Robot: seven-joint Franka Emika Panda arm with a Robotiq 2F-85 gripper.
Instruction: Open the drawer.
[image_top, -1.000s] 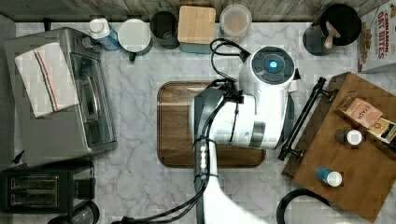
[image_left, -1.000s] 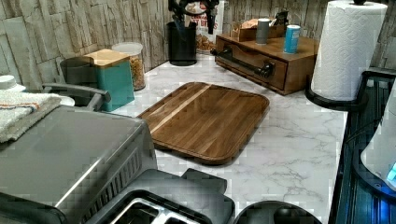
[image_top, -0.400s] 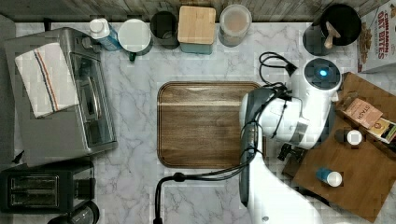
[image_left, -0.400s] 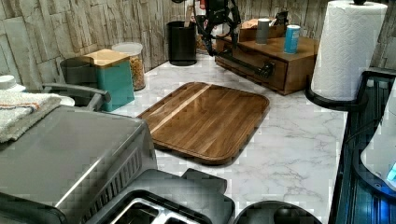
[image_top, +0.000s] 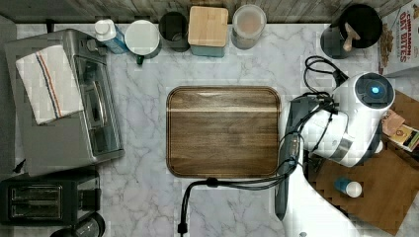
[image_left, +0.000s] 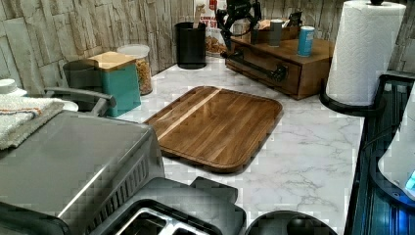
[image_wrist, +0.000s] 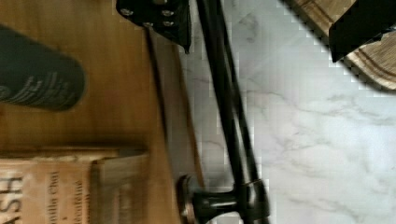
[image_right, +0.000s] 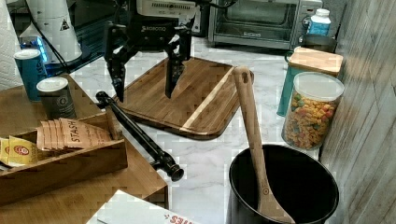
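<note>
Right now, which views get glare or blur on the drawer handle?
Wrist view: handle sharp against the marble, drawer top and packets soft. Right view: handle crisp, open gripper above it, no glare. Left view: far off, blocky. Top view: arm covers it.

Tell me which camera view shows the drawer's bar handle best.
The right view: the handle runs unobstructed, the open gripper straddling its far end. The wrist view crops it; the left view shows it distantly.

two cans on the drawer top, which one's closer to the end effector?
The grey can. It stands just beside the open end effector above the handle; the blue can sits farther back on the drawer.
</note>
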